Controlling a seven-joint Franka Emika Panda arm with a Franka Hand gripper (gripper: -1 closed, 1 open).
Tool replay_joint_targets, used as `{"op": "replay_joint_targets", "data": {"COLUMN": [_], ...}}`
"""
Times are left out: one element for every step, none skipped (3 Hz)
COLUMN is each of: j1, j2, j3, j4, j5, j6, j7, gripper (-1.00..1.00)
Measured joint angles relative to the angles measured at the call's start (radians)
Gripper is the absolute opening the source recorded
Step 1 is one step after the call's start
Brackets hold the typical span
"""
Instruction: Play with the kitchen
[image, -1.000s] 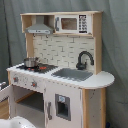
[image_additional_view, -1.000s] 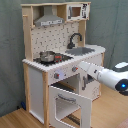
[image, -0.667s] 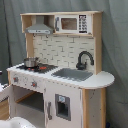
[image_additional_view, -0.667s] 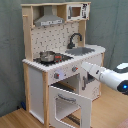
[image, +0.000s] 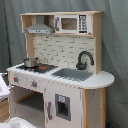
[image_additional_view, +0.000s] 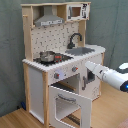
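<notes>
The claw itself cannot be made out: only the white forearm (image_additional_view: 107, 75) of the arm is seen in the second exterior view, reaching in from the second exterior view's right toward the front of the kitchen (image_additional_view: 62, 65), and whether its fingers are wide or narrow cannot be told. The tip of the arm is seen well out in front of the cabinet, only overlapping it in the second exterior view, without contact. The kitchen is shown standing upright on the floor in both exterior views, a white and light-wood unit with a tile-patterned back, a grey range hood (image: 39, 29), a toy microwave (image: 73, 23) on the upper shelf, a black faucet (image: 84, 59) over the sink (image: 72, 74), and a small metal pot (image: 30, 62) set on the stove. The oven door (image_additional_view: 70, 103) is seen hanging open and swung out sideways in the second exterior view, while the windowed cupboard door (image: 62, 106) beside it is shown closed in the first exterior view. The step in hand is judged to be an approach to the front panel, with a knob or a door as the likely target; the next move would call for a careful, square reach so that the open oven door below is not struck. A pale wooden floor (image_additional_view: 15, 119) is seen under the unit, and a grey-green curtain (image: 115, 45) is hung behind it.
</notes>
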Motion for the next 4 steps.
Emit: {"op": "replay_joint_targets", "data": {"j1": [0.012,0.004,-0.029,-0.085], "j2": [-0.029,-0.059,-0.092,-0.127], "j3": [-0.027,-0.042,-0.043,-0.043], "j4": [-0.071,-0.124,-0.161,-0.167], "j5": [-0.029,-0.05,-0.062,-0.062], "j6": [0.069,0.145,0.236,0.338], "j7": [0.046,0.091,0.132,0.164], "gripper": [1.0,1.0,1.0,1.0]}}
